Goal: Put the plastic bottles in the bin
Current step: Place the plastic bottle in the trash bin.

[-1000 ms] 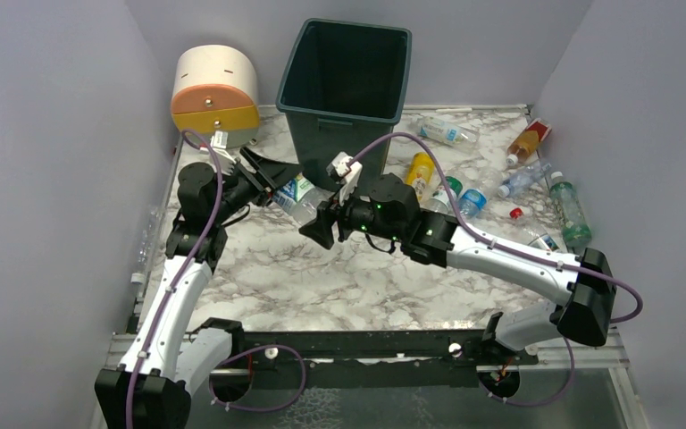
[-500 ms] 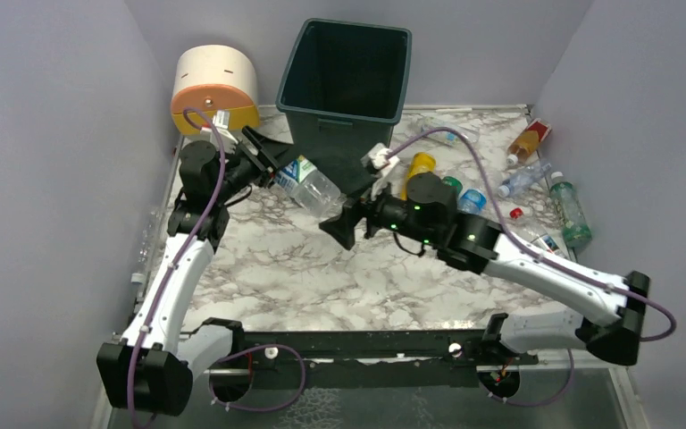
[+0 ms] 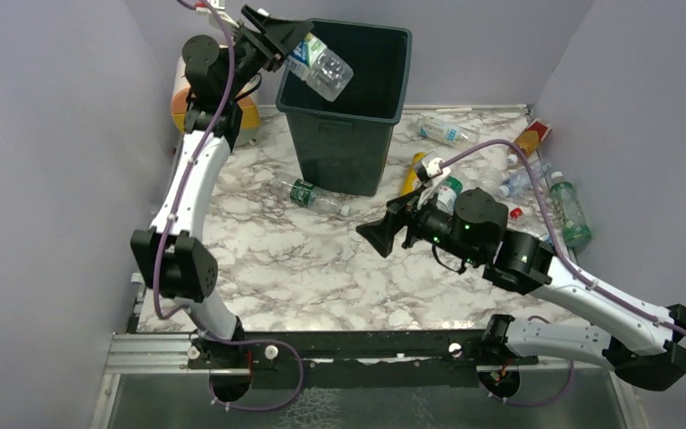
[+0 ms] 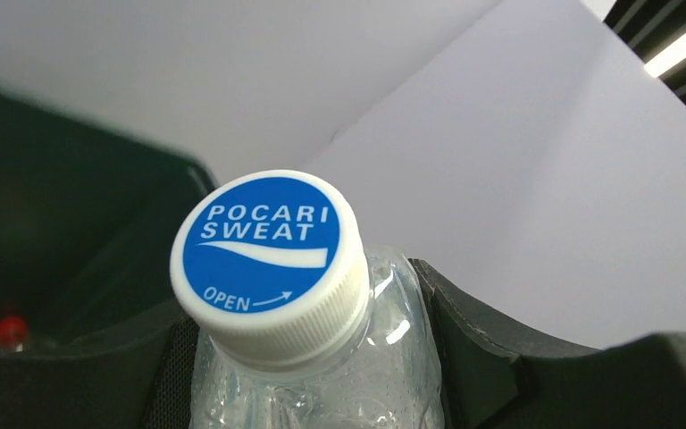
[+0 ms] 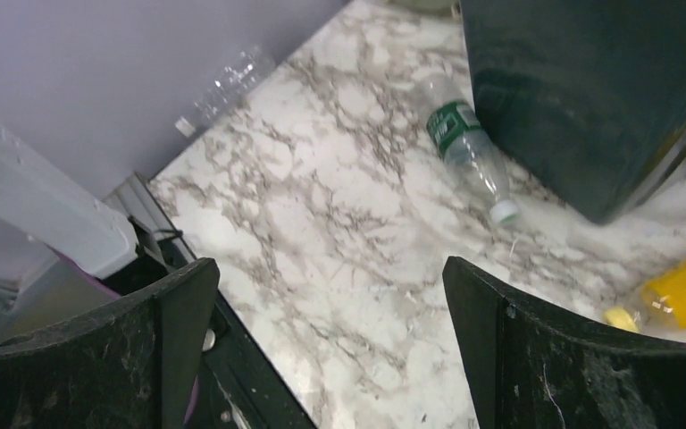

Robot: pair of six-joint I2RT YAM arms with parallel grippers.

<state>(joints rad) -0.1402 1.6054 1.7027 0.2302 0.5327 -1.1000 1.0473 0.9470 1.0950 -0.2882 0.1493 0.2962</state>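
I've got the left gripper (image 3: 275, 34) up at the top left of the overhead view, clamped on a clear bottle (image 3: 322, 64) with a blue-and-white cap (image 4: 268, 255), tilted over the left edge of the bin (image 3: 339, 147) opening. My right gripper (image 3: 380, 236) is wide open and holding nothing, hovering mid-frame over the desk (image 3: 304, 286). A green-label bottle (image 3: 313, 194) lies just in front of the bin, and the other bottles (image 3: 536, 179) are scattered on the right.

High rear view over table (image 3: 268, 268), close wrist views, all sharing the bin (image 3: 339, 147).
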